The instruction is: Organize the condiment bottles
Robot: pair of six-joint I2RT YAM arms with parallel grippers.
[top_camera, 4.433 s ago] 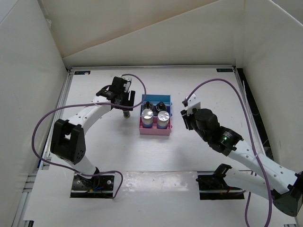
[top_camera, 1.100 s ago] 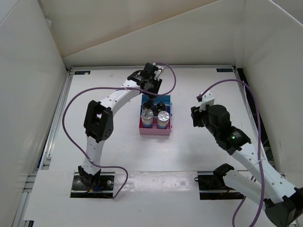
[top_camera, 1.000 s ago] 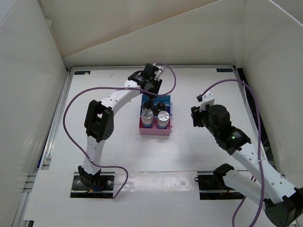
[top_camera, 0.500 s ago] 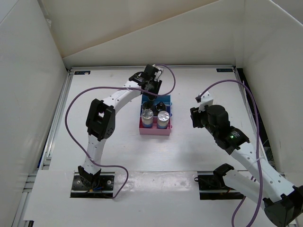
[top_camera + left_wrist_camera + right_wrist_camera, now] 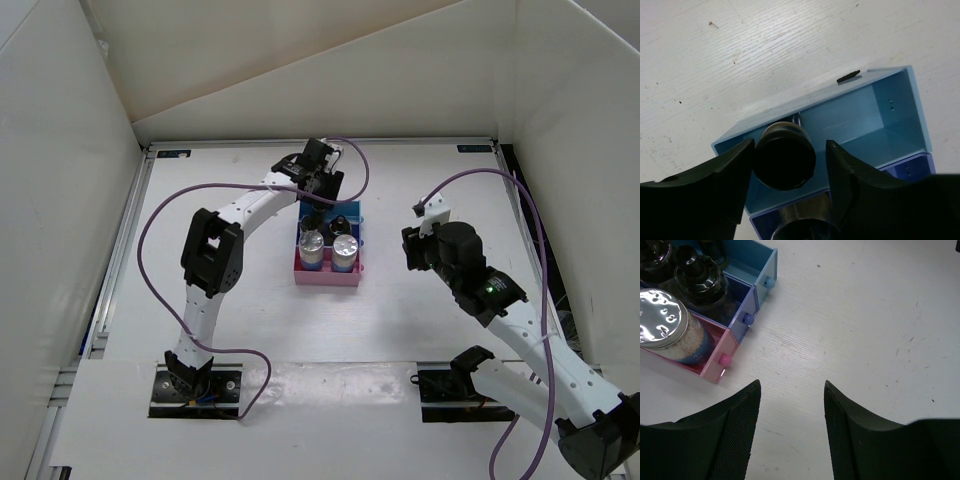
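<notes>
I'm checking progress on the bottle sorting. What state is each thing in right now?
Rear black-capped bottle: upright in light-blue tier.
Other black-capped bottle: upright in purple tier.
Left silver-topped bottle: upright in pink tier.
Right silver-topped bottle: upright in pink tier.
Left hand: open, fingers flanking the rear black-capped bottle.
Right hand: open, holding nothing.

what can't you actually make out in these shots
- Left wrist view: the black-capped bottle shows only its cap, its body hidden beneath; a second bottle is cut off by the bottom edge.
- Right wrist view: the rack and a silver-topped bottle run off the left edge.
- Top view: the left gripper covers the rack's back compartment; bottle labels are too small to read.
</notes>
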